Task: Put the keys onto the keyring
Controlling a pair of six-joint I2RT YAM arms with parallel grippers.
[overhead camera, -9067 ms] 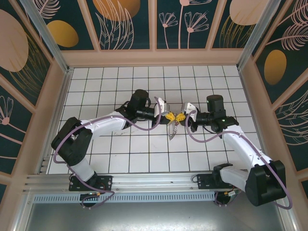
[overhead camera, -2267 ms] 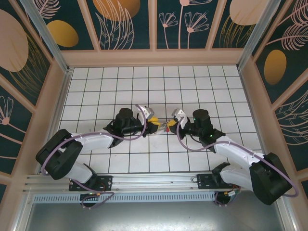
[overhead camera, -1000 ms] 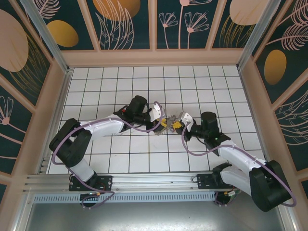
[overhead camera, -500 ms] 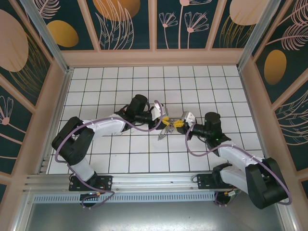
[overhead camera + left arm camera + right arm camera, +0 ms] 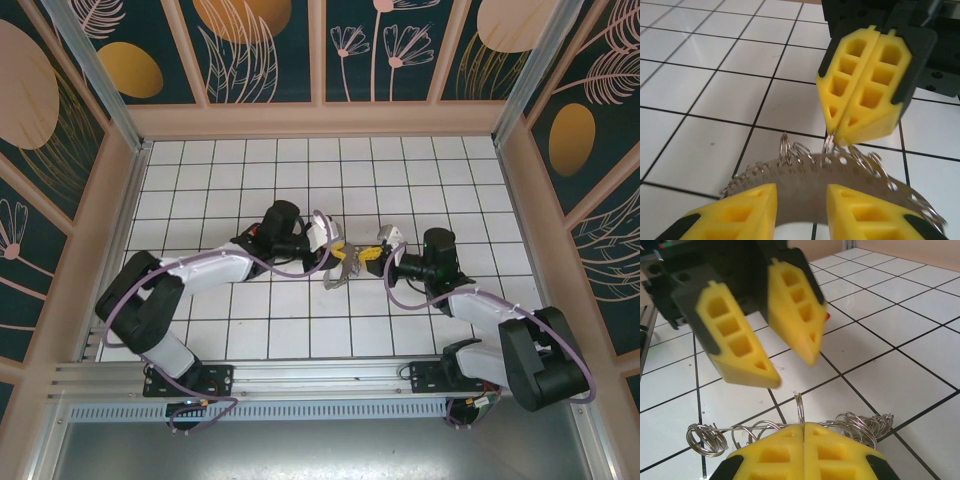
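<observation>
Since about two seconds ago both grippers' meeting point has slid a little right and away from the bases, and the left wrist sits higher up the tiles. Left gripper (image 5: 800, 194) has its jaws partly apart with nothing clamped; its yellow fingers (image 5: 747, 210) straddle empty space just short of the keyring (image 5: 805, 172). Right gripper (image 5: 803, 432) is fully closed, tips pinched on one small silvery ring standing upright on the keyring's fringe. Both grippers face each other tip to tip, close together, over the middle of the white tiled floor (image 5: 705, 95). The keyring lies between and just below them as a grey curved band with many small wire rings along its edge, and in the top view it trails toward the near side. It hangs above the tiles. Tiny red speck (image 5: 827, 316) sits behind a left finger, too small to identify.
</observation>
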